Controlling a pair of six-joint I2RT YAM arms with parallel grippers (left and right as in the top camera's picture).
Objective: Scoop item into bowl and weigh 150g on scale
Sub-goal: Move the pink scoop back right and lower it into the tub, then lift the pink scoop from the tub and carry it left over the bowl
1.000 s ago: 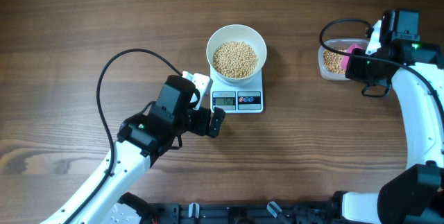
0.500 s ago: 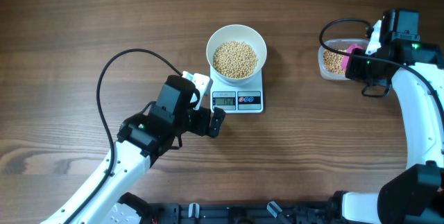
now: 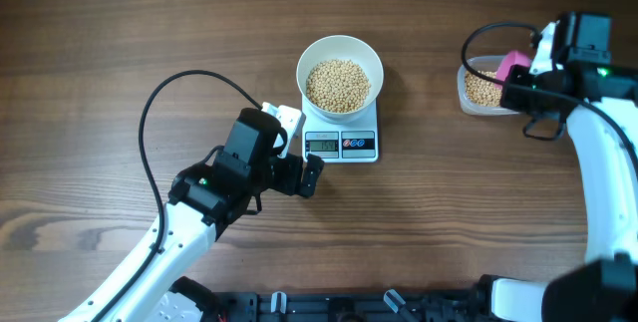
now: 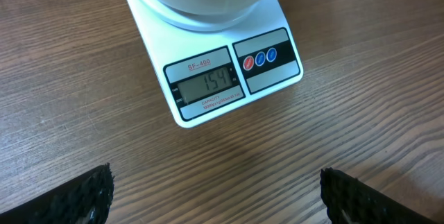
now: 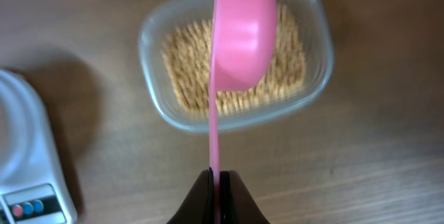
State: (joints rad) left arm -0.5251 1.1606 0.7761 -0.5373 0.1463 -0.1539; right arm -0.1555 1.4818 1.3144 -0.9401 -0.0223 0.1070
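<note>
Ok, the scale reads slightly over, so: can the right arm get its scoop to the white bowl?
Probably yes: the right gripper holds the pink scoop over the tub, and only bare table lies between it and the open-topped bowl.
</note>
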